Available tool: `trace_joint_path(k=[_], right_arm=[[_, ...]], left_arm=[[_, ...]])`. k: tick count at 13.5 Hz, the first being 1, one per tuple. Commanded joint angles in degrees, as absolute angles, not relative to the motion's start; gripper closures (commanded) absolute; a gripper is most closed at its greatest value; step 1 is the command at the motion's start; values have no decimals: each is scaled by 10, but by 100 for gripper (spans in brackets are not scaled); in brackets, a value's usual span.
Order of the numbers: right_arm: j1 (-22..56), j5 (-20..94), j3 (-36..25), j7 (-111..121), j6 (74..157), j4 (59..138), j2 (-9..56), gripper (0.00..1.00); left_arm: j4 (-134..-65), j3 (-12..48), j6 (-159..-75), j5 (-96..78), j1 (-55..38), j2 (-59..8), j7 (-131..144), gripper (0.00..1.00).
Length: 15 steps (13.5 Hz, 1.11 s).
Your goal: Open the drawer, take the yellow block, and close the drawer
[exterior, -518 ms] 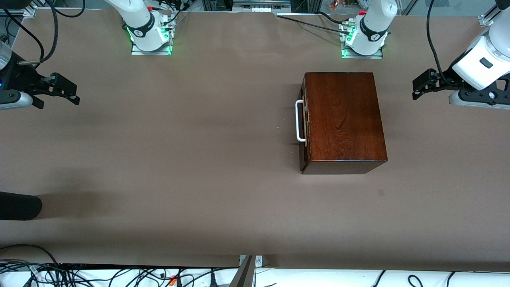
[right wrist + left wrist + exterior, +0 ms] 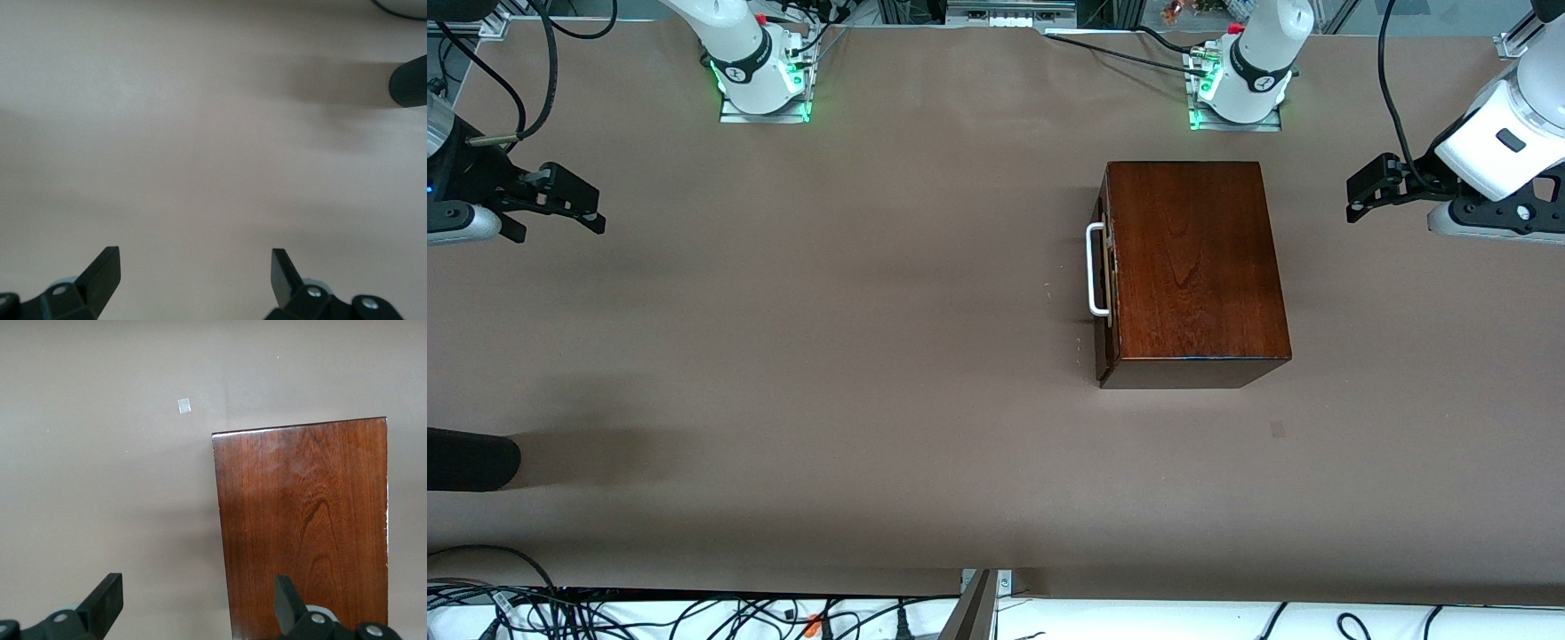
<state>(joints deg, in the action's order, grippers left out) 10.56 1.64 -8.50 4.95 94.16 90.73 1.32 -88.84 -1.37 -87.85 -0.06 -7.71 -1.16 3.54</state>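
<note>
Trouble, if it comes, starts at the handle [image 2: 1095,269]. The drawer [image 2: 1107,276] is shut flush in the wooden box [image 2: 1193,267], so the yellow block is out of sight, presumably inside. Only the thin white bar sticks out from the drawer front, on the side facing the right arm's end of the table [image 2: 783,356].

The right hand [image 2: 569,203] hangs well away from the box, over bare table at its own end, fingers spread wide and holding nothing. It has about half the width of the table to cross before it reaches the bar. The left hand [image 2: 1368,188] hovers just off the box's back end, also spread open and empty, with the box top partly beneath it in its wrist view [image 2: 303,527].

The bar is narrow and sits close to the drawer front, so a finger that comes in a little high or low would likely strike the wood or skate off the bar instead of hooking it. The box looks free-standing on the table. A pull that drags at an angle, or a drawer that sticks, could slide the whole box toward the right hand unless the left hand braces it. If the left hand presses down off-centre, it might tip or twist the box. A sharp yank could also throw the block about inside, making the later pick harder.
</note>
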Motion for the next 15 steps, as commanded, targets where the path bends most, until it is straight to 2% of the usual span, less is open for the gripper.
trace_joint_path(k=[1,5,8,11,15], right_arm=[[102,17,-82,45,936,906,11,0],[100,17,-82,45,936,906,11,0],[98,17,-82,45,936,906,11,0],[98,17,-82,45,936,906,11,0],[98,17,-82,45,936,906,11,0]], left_arm=[[-888,-10,-882,-11,-75,-8,63,0],[-889,-7,-878,-10,-83,-9,66,0],[-890,21,-882,-11,-85,-13,77,0],[-887,76,-886,-11,-85,-24,153,0],[-886,183,-913,-1,-89,-42,295,0]])
